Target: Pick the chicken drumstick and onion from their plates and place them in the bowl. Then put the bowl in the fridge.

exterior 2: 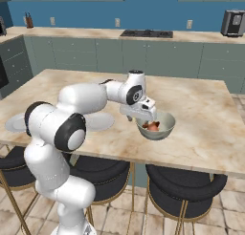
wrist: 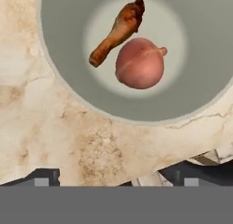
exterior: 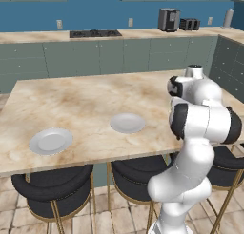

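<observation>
Left base view, plates: two round shallow grey-white plates (exterior: 51, 141) (exterior: 127, 123) lie well apart on the marbled beige island surface (exterior: 86, 100), both bare.
Left base view, step: judging by the bare plates, the food transfer looks done; the bowl's trip to the fridge is what remains.
Right base view, bowl: the deep round pale grey bowl (exterior 2: 162, 132) sits on the surface near its front edge, with something reddish-brown inside.
Right base view, gripper: the gripper (exterior 2: 143, 116) hangs just over the bowl's near-left rim, jaws spread and holding nothing.
Hand view, contents: the brown-orange chicken drumstick (wrist: 117, 32) and the round reddish-brown onion (wrist: 139, 63) rest side by side on the bowl's floor, not quite touching.
Hand view, relation: the bowl's rim (wrist: 82, 100) curves above the dark fingertips (wrist: 43, 177); the camera looks straight down, with the food ahead of the gripper.
Next move: likely a descent so that one finger goes inside the wall and one outside, then a pinch on the rim and a level lift, so nothing spills.
</observation>
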